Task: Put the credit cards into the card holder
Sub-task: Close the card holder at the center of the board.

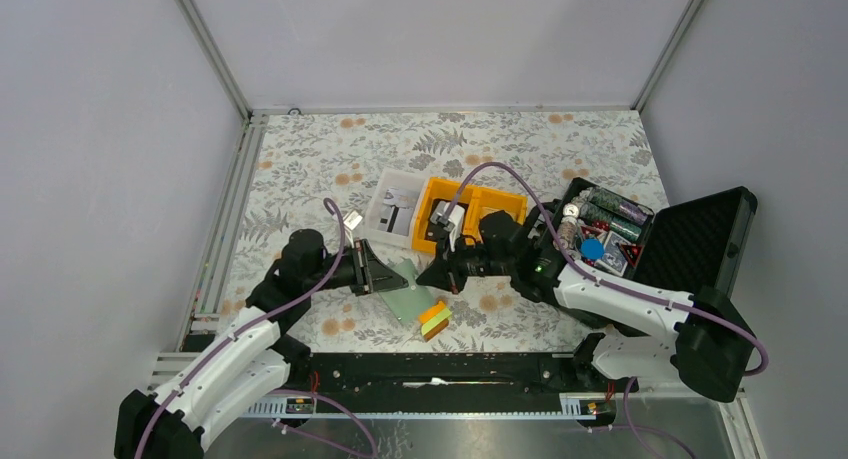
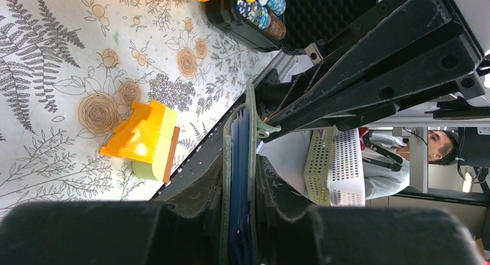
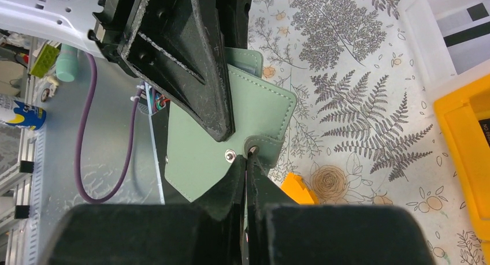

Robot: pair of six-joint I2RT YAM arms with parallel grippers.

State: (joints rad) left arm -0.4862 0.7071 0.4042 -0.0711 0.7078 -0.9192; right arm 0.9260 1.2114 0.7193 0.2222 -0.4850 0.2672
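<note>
Floral table (image 1: 320, 159): black case (image 1: 700, 244) holds poker chips (image 1: 592, 249); card holder (image 1: 408, 284) gripped

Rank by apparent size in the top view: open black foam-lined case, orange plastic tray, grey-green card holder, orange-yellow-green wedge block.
Largest to smallest:
1. black foam-lined case
2. orange plastic tray
3. grey-green card holder, only partly visible
4. orange-yellow-green wedge block

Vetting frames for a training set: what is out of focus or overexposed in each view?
Top external: evenly lit, sharp, shadows soft. Left wrist: its own fingers blur along the bottom, the card holder between them soft; the wedge block is crisp. Right wrist: fingers blurred dark, the card holder's stitching sharp, white tray at top right washed out.
</note>
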